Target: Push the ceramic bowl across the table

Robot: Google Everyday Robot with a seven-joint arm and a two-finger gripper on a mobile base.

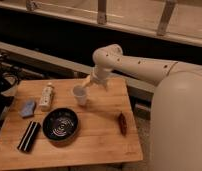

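I see the bowl [60, 124] sitting on the near-left part of the table [101, 137], upright, its black inside showing pale rings. Nothing is touching it.

The hand [88, 83] is over the far middle of the table, well apart from the bowl. It hangs just beside the far-right edge of a white cup [80, 95]. I cannot tell whether it touches the cup, but the hand is apart. The arm [139, 65] comes in from the right, bends at a rounded joint above the far edge of the table and slopes down to the hand. The robot's pale body [181, 125] fills the right side of my view.

The cup stands upright, beyond the bowl and slightly to its right, with a gap between them. Left of the cup a pale bottle [46, 95] lies on the table. A blue object [28, 108] lies near the left edge, just left of the bottle's near end. A black case [29, 135] lies at a slant just left of the bowl, close to the near-left corner. A small reddish-brown object [122, 123] lies near the right edge, well apart from the bowl.
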